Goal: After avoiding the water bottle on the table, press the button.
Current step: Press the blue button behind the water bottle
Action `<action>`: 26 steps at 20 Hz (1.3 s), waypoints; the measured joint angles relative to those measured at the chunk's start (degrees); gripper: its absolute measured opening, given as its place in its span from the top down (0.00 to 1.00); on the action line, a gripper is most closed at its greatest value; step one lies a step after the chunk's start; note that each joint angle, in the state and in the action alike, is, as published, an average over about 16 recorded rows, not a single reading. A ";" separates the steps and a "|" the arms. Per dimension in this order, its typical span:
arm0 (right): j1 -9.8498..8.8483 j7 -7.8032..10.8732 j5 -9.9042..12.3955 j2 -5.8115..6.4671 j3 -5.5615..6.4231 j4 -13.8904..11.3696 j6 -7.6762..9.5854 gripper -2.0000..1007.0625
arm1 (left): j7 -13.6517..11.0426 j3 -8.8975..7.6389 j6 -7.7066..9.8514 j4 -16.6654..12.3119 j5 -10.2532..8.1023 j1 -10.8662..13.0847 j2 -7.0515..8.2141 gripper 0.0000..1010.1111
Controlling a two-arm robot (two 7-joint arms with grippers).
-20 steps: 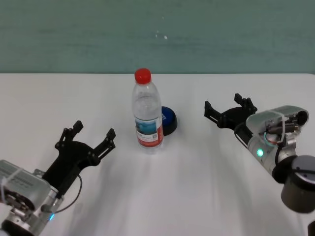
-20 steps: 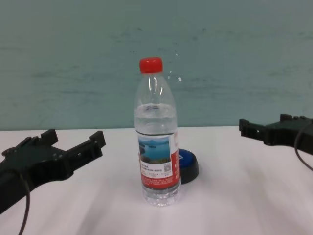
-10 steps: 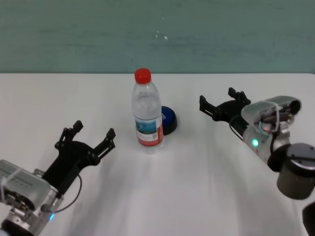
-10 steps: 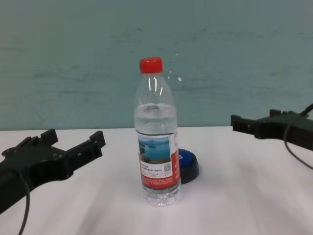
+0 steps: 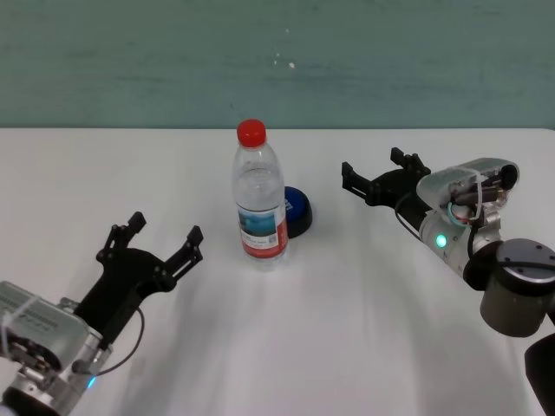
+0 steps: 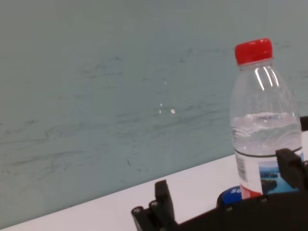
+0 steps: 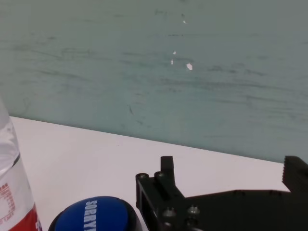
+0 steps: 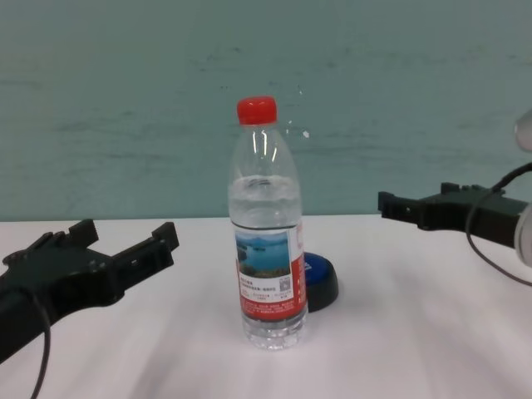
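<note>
The water bottle [image 5: 260, 204] stands upright at the middle of the white table [image 5: 347, 329], with a red cap and a red-white label. The blue button [image 5: 297, 211] sits just behind it to the right, partly hidden by the bottle. My right gripper [image 5: 373, 169] is open, above the table to the right of the button, fingers pointing past it, apart from both. In the right wrist view the button [image 7: 94, 214] lies just left of the open gripper [image 7: 230, 166], with the bottle [image 7: 12, 192] at the edge. My left gripper [image 5: 166, 230] is open and idle, left of the bottle.
A teal wall [image 5: 277, 61] runs along the table's far edge. In the chest view the bottle [image 8: 266, 249] stands in front of the button [image 8: 320, 283], between the left gripper [image 8: 125, 237] and the right gripper [image 8: 416, 199].
My right gripper has moved left toward the button, staying open. The left arm, bottle and button have not moved.
</note>
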 joint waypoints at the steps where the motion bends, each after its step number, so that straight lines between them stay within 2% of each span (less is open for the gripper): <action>1: 0.37 0.16 0.12 -0.01 -0.16 0.49 -0.09 0.00 | 0.00 0.00 0.00 0.00 0.00 0.00 0.00 0.00; 26: 9.31 3.55 1.65 -1.30 -4.35 13.46 -2.66 0.00 | 0.00 0.00 0.00 0.00 0.00 0.00 0.00 0.00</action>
